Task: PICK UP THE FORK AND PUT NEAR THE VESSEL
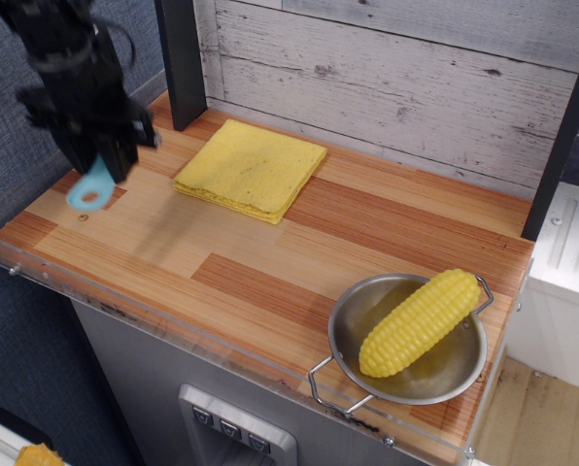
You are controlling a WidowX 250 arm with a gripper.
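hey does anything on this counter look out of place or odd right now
One thing: a whole corn cob lies tilted in the steel pan, its tip overhanging the rim. The yellow cloth lies flat, nothing has spilled, and the gripper holds the blue brush lifted.

My fingers hold the light-blue brush aloft, handle down, well apart from the steel pan.

At the far left, the gripper is clamped on the fork, whose handle end hangs below it over the left end of the table. The cloth lies flat on the table to their right, toward the far edge near the wall. The vessel sits at the near right corner, well apart from the fork, with the corn cob lying in it.
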